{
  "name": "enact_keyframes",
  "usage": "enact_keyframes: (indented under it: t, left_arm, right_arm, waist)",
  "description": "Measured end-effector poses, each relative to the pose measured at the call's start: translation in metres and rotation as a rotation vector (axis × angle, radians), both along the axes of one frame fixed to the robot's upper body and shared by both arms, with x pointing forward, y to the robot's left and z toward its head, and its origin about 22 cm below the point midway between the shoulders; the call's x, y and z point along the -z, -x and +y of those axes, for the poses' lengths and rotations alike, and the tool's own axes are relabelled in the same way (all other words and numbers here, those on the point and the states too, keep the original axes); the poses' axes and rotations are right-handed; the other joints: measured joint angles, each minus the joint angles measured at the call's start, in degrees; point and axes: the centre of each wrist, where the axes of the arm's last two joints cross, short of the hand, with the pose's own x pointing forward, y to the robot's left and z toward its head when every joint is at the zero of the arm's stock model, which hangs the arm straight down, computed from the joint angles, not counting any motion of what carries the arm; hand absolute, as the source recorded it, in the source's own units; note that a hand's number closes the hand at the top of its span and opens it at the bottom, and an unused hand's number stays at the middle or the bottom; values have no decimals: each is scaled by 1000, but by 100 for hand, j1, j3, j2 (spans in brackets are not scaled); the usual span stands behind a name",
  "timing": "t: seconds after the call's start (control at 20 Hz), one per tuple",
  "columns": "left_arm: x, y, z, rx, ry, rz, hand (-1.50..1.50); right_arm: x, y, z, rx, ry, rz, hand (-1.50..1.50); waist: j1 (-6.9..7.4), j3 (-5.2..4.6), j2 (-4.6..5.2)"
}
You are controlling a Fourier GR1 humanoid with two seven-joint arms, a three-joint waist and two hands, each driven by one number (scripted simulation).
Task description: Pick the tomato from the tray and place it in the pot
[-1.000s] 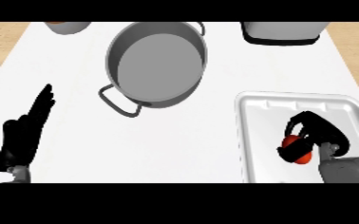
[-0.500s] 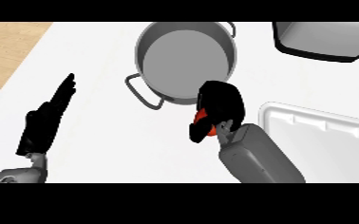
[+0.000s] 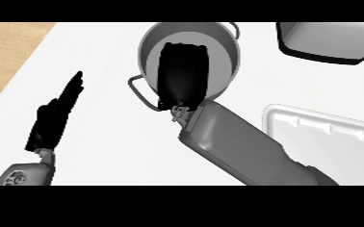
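Note:
My right hand hangs over the grey pot at the counter's back middle, its back turned to me and covering much of the pot's inside. The tomato does not show; whatever lies under the hand is hidden. The white tray lies at the right edge, and the part in view holds nothing. My left hand rests open at the left, fingers straight and pointing away from me, well clear of the pot.
A dark container with a grey inside stands at the back right, close to the pot. The pot's handle sticks out toward the front left. The counter's left edge runs diagonally, with wood beyond it.
My right hand has moved up and left from the pot's near rim to above its inside. The red tomato seen in the hand before is hidden now. The left hand has kept its pose.

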Motion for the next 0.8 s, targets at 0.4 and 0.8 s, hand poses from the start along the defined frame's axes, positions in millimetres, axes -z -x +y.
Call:
enact_keyframes:
  t: [0.4, 0.8]
  left_arm:
    - [-3, -7, -1, -2, -6, -3, 0]
    - [-1, -7, 1, -19, -2, -10, 0]
  right_arm:
    - [-44, -14, 22, 46, -69, -210, 150]
    - [-63, -38, 30, 87, -125, -292, 150]
  waist:
    - [-10, 16, 56]
    - [-117, 24, 90]
